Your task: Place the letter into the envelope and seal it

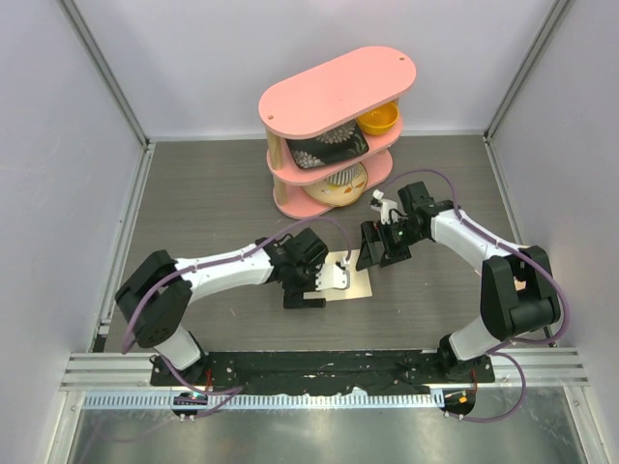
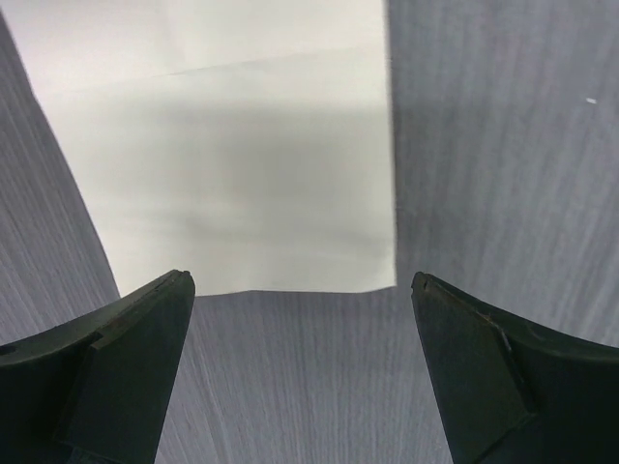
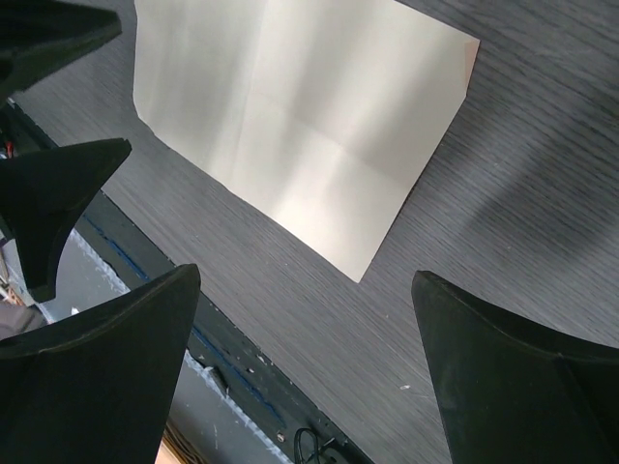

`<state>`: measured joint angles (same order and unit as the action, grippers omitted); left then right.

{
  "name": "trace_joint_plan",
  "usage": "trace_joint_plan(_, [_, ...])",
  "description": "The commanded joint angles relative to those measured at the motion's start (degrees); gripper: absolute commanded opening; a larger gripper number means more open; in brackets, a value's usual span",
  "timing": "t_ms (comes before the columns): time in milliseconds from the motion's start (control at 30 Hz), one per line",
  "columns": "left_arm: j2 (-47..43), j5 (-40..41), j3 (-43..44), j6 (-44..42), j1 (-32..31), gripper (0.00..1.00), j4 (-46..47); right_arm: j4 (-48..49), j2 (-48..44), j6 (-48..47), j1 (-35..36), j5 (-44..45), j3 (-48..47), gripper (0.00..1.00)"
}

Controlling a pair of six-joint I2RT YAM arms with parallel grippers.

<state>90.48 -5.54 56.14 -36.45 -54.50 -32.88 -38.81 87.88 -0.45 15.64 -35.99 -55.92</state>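
From above, you are seeing the letter [image 1: 356, 278] lying flat on the table [image 1: 193, 193] between the arms. At the left wrist, the left gripper [image 2: 300, 280] is standing wide at the sheet's edge. At the right wrist, the right gripper [image 3: 305, 280] is gaping wide too, holding nothing. The sheet is looking thin, light and floppy, so you are likely needing an edge pinch.
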Motion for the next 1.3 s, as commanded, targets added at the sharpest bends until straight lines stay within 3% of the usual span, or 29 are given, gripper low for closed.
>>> trace_joint_plan(0, [3.64,-3.77,4.50,1.11,2.99,1.00,2.65,0.93,-0.60,0.36,0.01,-1.19,-2.17,0.97])
trace_joint_plan(333, [13.57,-5.18,7.31,-1.26,5.89,0.97,3.28,0.67,-2.09,0.36,-1.57,-3.30,-2.17,0.98])
trace_joint_plan(500, [17.98,-8.69,10.66,-2.75,7.04,0.63,-2.35,-0.13,-2.97,0.36,-3.86,-5.67,-2.26,0.98])
trace_joint_plan(667, [17.89,-9.22,10.48,-3.90,7.04,0.48,-3.42,-0.22,-4.20,0.01,-5.53,-6.55,-1.74,0.98])
trace_joint_plan(700, [17.89,-9.22,10.48,-3.98,7.04,0.39,-3.42,-0.22,-4.55,-0.08,-5.71,-6.46,-1.74,0.98])
trace_joint_plan(800, [18.16,-9.14,10.57,-4.07,7.04,0.26,-3.50,-0.30,-4.99,-0.26,-6.50,-5.94,-1.65,0.98])
trace_joint_plan(1100, [14.12,-9.84,11.71,-1.00,7.04,0.04,-3.24,-0.66,-6.22,-1.22,-7.20,-6.81,-0.68,0.98])
trace_joint_plan(1267, [8.58,-12.30,16.36,0.76,7.04,0.01,-10.43,-2.32,-11.12,-4.90,-7.38,-5.59,-1.73,0.98])
